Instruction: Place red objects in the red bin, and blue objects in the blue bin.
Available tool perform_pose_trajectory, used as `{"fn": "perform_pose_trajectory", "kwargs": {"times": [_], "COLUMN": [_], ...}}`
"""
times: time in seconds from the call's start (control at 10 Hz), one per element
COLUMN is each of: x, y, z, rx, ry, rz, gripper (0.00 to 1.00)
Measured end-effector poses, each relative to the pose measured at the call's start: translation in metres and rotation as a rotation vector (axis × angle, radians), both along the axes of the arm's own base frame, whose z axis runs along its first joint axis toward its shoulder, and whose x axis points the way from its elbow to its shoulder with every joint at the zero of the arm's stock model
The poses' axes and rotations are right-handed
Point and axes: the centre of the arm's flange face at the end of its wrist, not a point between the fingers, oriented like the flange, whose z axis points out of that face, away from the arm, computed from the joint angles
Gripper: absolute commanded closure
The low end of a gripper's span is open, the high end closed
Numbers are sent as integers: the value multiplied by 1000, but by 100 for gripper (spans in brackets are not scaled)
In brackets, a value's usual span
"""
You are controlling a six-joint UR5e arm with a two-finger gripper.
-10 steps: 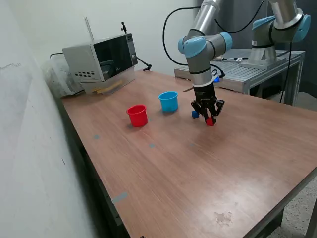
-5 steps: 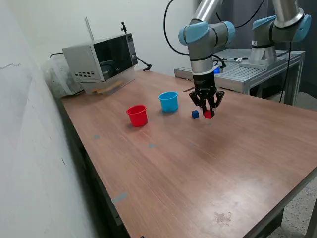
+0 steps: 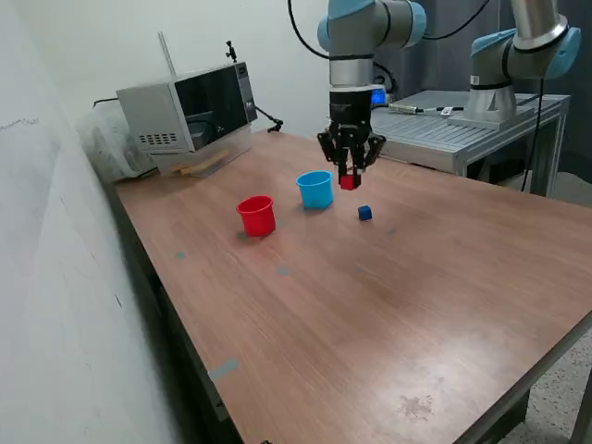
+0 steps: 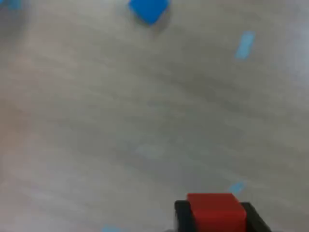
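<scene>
My gripper (image 3: 350, 179) is shut on a small red cube (image 3: 349, 182) and hangs in the air well above the table, just to the exterior view's right of the light-blue cup (image 3: 315, 189). The wrist view shows the same red cube (image 4: 216, 212) clamped between the two dark fingers (image 4: 182, 215). A dark-blue cube (image 3: 364, 213) lies on the table below and to the exterior view's right of the gripper; the wrist view catches this blue cube (image 4: 149, 9) at its edge. The red cup (image 3: 256, 215) stands upright to the exterior view's left of the blue cup.
A microwave (image 3: 189, 107) sits at the back corner of the wooden table (image 3: 370, 314), with cables behind it. A second robot arm (image 3: 518, 55) stands on a metal bench beyond the table. Small blue tape marks (image 4: 245, 44) dot the tabletop.
The gripper has risen from the tabletop with the red cube and moved toward the exterior view's left, from beside the blue cube to next to the blue cup.
</scene>
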Motion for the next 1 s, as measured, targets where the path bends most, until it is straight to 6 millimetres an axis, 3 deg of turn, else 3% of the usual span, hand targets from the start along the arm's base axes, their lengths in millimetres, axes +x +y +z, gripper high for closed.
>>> {"fn": "perform_pose_trajectory", "kwargs": {"times": [0.3,0.7,1.0], "x": [-40,-83,-96], "y": [42,118,157], "z": [9,-18,-29], "rx": [85,167,196], "ry": [36,14,10], "rz": [-115,-307,-429], "gripper": [100,100,100]}}
